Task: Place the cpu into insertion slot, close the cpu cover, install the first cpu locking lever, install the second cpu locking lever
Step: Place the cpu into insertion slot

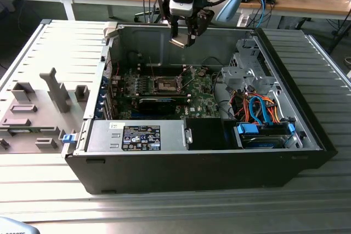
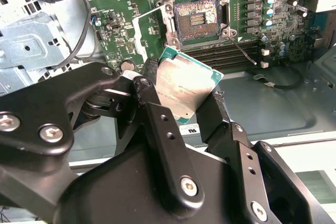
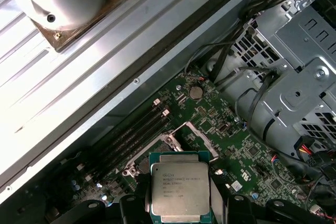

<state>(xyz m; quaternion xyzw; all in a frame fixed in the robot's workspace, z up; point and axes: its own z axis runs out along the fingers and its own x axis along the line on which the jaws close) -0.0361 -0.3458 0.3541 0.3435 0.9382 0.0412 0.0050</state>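
Observation:
My gripper (image 1: pixel 183 38) hangs above the open computer case, shut on the cpu (image 1: pixel 180 41). Both wrist views show the cpu, a pale silvery square chip on a green carrier (image 2: pixel 186 83) (image 3: pixel 180 190), clamped flat between the two black fingers (image 2: pixel 149 103). The insertion slot (image 2: pixel 198 18) (image 1: pixel 166 84) lies below on the green board, its dark contact field uncovered. A thin silvery frame, the cpu cover (image 2: pixel 137 32), stands swung open along one side of the slot. A thin wire locking lever (image 2: pixel 242 50) sticks out beside the slot. In the first wrist view the cpu hides part of the slot (image 3: pixel 193 141).
A metal drive cage (image 1: pixel 247 69) with orange and blue cables (image 1: pixel 258 108) fills the case on the exterior view's right. A power supply (image 1: pixel 140 135) sits at the front. Black memory slots (image 2: pixel 226 56) flank the socket. A grey fixture tray (image 1: pixel 38 108) lies outside on the exterior view's left.

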